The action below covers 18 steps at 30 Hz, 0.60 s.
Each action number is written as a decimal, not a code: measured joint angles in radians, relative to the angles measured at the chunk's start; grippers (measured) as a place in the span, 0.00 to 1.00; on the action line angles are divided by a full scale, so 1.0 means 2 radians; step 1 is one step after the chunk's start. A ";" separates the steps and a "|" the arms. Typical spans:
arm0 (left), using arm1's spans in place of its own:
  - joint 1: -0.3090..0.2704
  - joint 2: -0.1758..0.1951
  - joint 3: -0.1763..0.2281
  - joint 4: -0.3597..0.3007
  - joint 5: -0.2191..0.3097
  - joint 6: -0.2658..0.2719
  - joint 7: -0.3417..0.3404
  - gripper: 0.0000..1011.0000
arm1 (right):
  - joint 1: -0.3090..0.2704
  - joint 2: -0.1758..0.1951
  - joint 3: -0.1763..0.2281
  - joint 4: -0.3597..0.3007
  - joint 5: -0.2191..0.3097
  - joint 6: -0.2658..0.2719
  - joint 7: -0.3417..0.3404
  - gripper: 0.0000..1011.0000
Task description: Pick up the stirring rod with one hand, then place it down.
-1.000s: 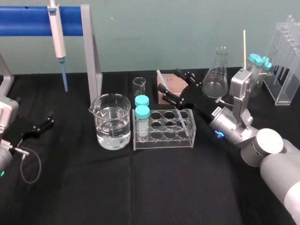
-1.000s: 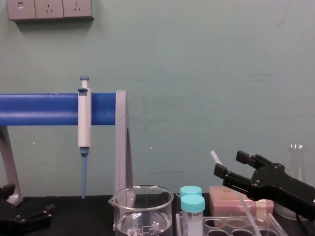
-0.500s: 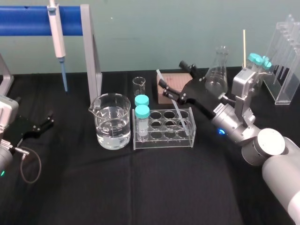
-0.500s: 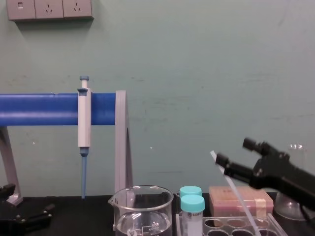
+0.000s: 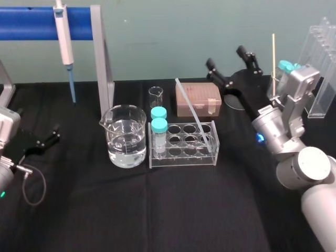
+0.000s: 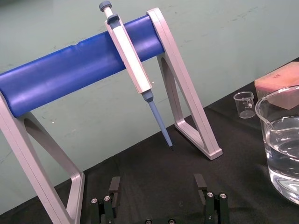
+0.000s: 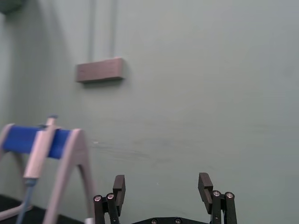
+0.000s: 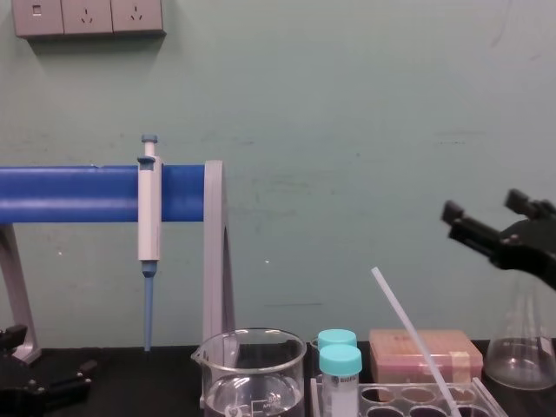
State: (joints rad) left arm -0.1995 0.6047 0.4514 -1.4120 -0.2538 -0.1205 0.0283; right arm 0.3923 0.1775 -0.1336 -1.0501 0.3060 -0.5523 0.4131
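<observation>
Black table (image 5: pixel 157 210), stirring rod (image 5: pixel 194 113) leaning in the tube rack (image 5: pixel 181 159), right gripper (image 5: pixel 226 56) high behind the rack's right end, fingers spread and empty, left gripper (image 5: pixel 52 135) idle far left of it, fingers apart

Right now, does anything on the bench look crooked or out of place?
Yes: the stirring rod leans slanted in the tube rack, lower end in a well, top sticking up behind. The right pincer hangs open, clear of it; the left pincer rests parked on the left.
</observation>
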 joint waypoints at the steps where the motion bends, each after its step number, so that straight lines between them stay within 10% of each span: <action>1: 0.000 0.000 0.000 0.000 0.000 0.000 0.000 0.99 | -0.004 -0.001 0.003 -0.005 0.000 0.008 -0.007 0.99; 18: 0.000 0.000 0.000 0.000 0.000 0.000 0.000 0.99 | -0.078 -0.004 0.038 -0.102 -0.019 0.168 -0.092 0.99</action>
State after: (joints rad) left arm -0.1995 0.6047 0.4514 -1.4120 -0.2539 -0.1205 0.0283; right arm 0.2372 0.1685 -0.0572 -1.2550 0.2679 -0.2164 0.2296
